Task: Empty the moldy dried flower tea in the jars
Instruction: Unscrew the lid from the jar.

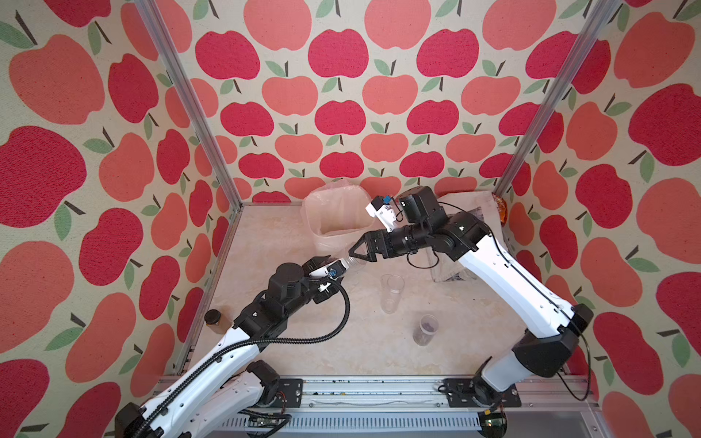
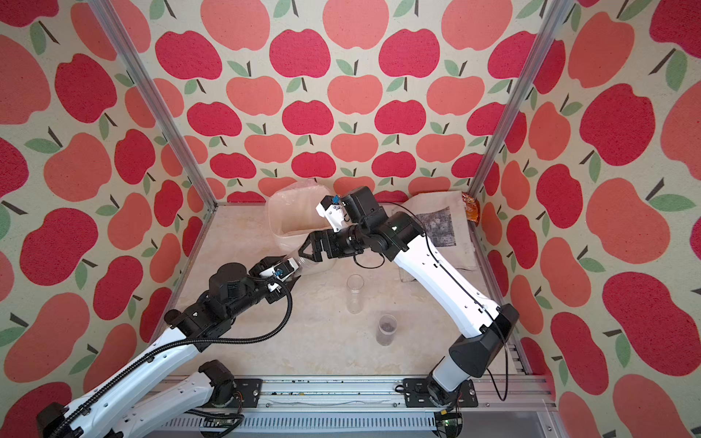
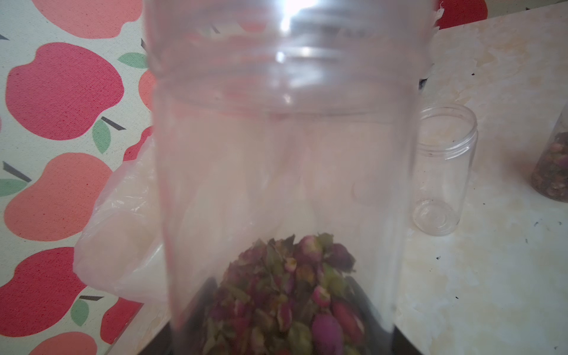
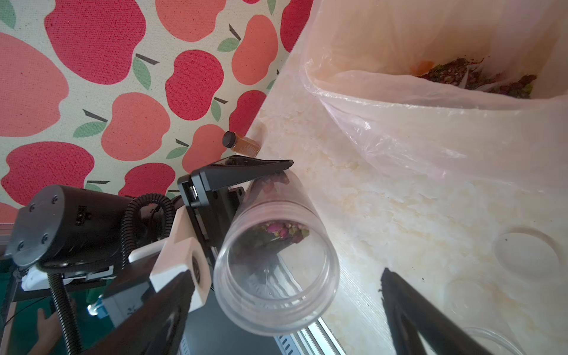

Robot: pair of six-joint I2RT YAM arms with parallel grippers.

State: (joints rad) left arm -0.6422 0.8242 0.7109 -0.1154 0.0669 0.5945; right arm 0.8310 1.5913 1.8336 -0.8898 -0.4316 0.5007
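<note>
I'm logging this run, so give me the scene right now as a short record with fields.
Left gripper: shut on held jar, lid on, tea inside
Right gripper: open at that jar's mouth
Table jars: empty jar; jar with tea
Bin: lined, some tea inside

Left gripper (image 1: 337,267) clamped, arm outstretched; right gripper (image 1: 358,256) spread wide, wrist turned toward the left
</note>
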